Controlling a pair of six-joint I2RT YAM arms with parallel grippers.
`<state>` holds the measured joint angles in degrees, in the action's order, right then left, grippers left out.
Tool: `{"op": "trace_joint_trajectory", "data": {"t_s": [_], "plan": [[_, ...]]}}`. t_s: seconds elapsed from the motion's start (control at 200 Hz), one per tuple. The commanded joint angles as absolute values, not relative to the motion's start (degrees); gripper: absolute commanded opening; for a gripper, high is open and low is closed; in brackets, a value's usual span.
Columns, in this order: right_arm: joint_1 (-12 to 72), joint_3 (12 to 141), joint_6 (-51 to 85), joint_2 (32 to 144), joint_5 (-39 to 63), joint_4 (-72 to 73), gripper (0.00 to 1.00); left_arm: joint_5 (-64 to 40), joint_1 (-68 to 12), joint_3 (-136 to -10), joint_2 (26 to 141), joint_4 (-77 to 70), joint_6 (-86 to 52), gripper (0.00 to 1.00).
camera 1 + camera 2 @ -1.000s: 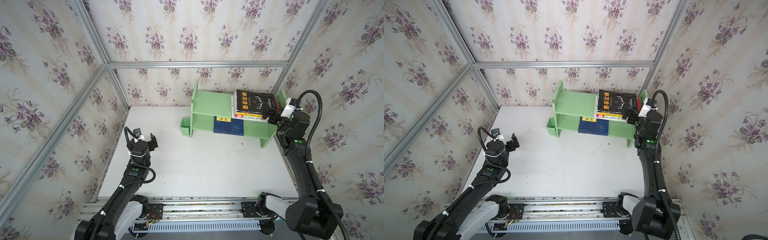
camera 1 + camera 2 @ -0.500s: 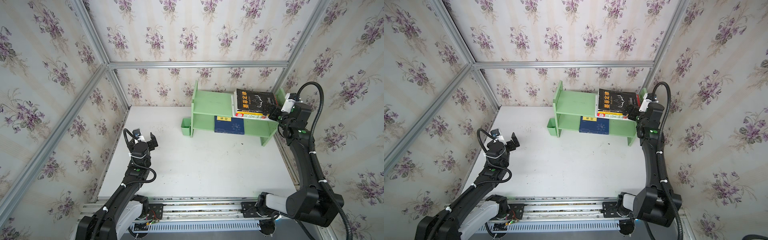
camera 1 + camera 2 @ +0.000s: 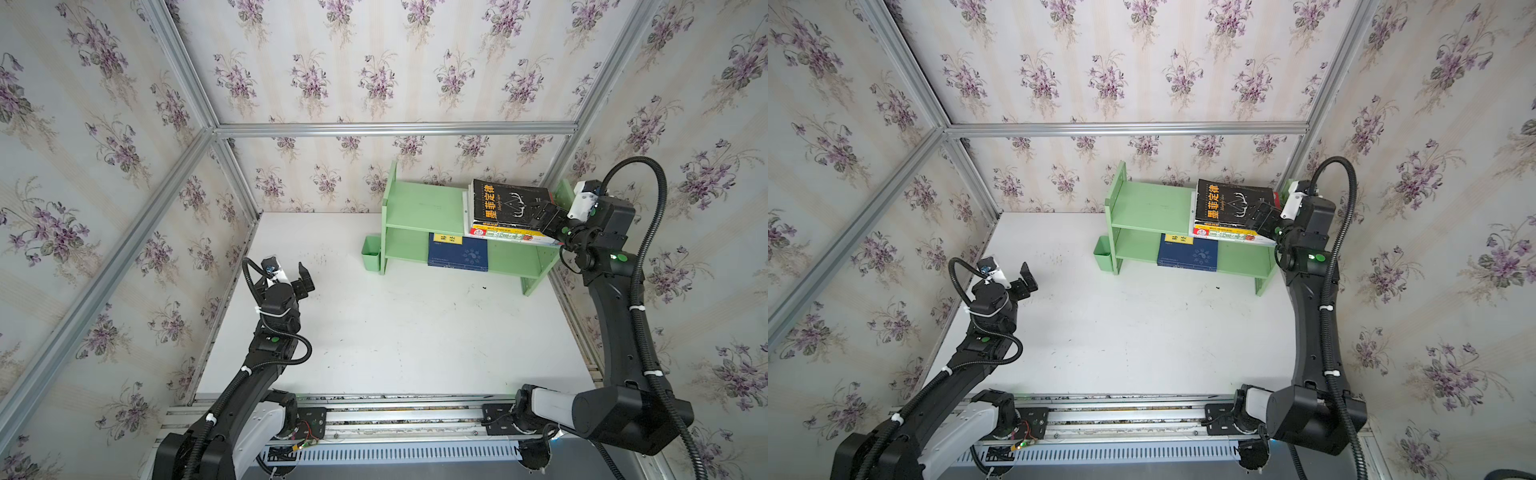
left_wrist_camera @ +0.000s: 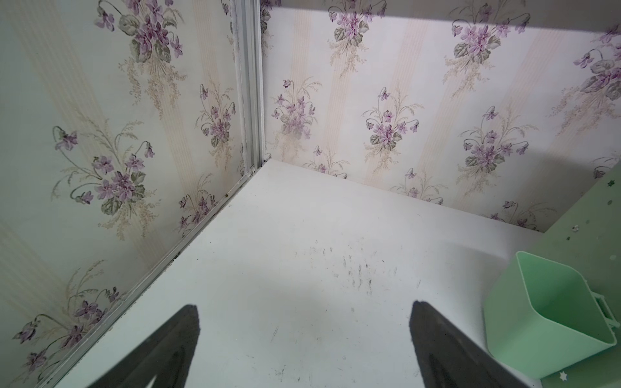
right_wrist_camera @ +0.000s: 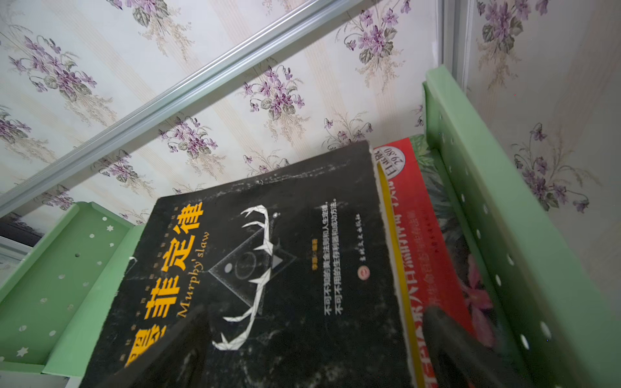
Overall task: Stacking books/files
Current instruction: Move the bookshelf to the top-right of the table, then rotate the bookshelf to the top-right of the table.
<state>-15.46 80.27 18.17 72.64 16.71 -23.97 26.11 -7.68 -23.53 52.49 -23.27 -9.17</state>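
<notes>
A pile of books lies on the right end of the green shelf's upper board. The black book with orange title and antlers is on top. Under it show a yellow book's edge and the green-and-red book. A navy book with a yellow label lies on the lower board. My right gripper hovers open over the black book's near right part, holding nothing. My left gripper is open over bare table at the left.
A small green cup hangs on the shelf's left side. The shelf's right end panel stands close beside my right gripper. Papered walls with metal rails enclose the white table on three sides.
My right gripper has risen from the front edge of the book pile and moved back over the black book. The left arm has barely shifted.
</notes>
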Motion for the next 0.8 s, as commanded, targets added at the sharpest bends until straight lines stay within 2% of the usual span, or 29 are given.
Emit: {"op": "trace_joint_trajectory", "data": {"t_s": [0.0,0.255,0.595,0.795], "plan": [[-15.56,82.68,18.32,73.96,14.62,-26.59,1.0,25.31,-7.57,-23.99,52.38,-25.52,-9.7,1.0],[-15.91,88.39,26.22,77.56,12.5,-32.58,1.0,25.11,-7.56,-23.5,50.82,-25.27,-10.02,1.0],[-16.0,92.7,26.8,77.5,8.04,-33.98,1.0,24.39,-6.95,-23.0,49.92,-24.95,-10.72,1.0],[-16.08,93.06,29.6,77.12,9.21,-30.63,1.0,24.22,-6.7,-23.16,50.23,-24.96,-10.65,1.0]]}}
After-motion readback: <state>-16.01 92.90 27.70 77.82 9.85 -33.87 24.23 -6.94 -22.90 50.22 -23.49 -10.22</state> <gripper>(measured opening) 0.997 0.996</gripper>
